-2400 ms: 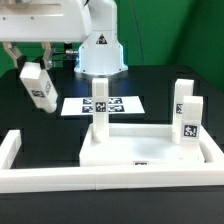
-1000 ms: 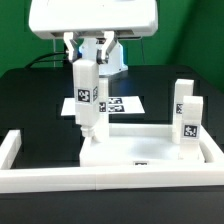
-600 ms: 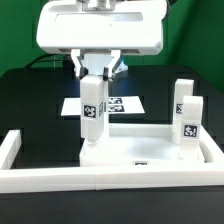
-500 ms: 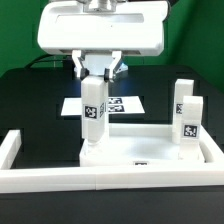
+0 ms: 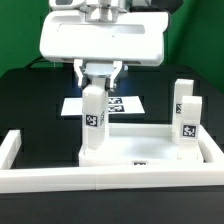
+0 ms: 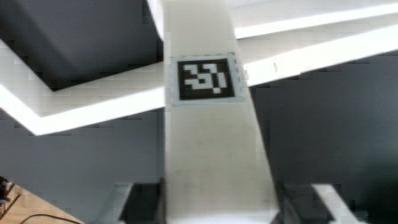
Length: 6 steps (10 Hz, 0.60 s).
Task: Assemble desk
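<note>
My gripper (image 5: 100, 80) is shut on the upper part of a white square-section leg (image 5: 92, 122) with a black-white tag. The leg hangs upright, and its lower end is at the corner of the white tray-like tabletop (image 5: 150, 158) nearest the exterior view's left. Two more tagged legs (image 5: 186, 112) stand upright along the tabletop's right side in the exterior view. In the wrist view the held leg (image 6: 210, 110) runs down the middle, with a dark finger (image 6: 150, 203) pressed to each side of it. I cannot tell whether the leg is seated in the tabletop.
Long white border bars (image 5: 100, 181) run along the front and left (image 5: 9, 150) of the work area on the black table. The marker board (image 5: 125, 103) lies flat behind the tabletop, partly hidden by the held leg. The arm's white body fills the upper middle.
The gripper has carried the leg from the exterior view's far left to the tabletop, then lowered it. In the last second it sank further and shifted slightly right.
</note>
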Motion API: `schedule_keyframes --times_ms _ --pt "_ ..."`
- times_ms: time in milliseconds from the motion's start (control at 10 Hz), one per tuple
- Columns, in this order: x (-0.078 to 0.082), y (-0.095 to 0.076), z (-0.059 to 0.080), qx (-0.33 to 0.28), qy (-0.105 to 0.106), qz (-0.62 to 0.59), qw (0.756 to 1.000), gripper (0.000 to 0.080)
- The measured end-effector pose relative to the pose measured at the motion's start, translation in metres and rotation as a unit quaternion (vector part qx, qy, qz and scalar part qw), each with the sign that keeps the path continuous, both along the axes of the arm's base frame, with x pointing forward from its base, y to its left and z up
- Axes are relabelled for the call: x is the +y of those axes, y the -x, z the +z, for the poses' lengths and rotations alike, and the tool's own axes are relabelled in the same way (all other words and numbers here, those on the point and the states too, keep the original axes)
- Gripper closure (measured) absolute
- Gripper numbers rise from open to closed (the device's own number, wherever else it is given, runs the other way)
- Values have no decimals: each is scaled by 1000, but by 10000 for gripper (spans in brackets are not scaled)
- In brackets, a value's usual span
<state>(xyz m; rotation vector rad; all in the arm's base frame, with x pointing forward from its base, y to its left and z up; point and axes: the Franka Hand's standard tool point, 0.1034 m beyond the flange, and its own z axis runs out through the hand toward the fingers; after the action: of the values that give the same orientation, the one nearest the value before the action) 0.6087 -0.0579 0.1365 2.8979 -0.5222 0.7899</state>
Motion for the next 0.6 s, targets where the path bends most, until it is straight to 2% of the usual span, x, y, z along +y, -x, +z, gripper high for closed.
schedule_keyframes --times_ms 300,600 --pt "-4 1 -3 -10 13 5 1000 505" --pt "-5 1 -3 -9 12 5 1000 500"
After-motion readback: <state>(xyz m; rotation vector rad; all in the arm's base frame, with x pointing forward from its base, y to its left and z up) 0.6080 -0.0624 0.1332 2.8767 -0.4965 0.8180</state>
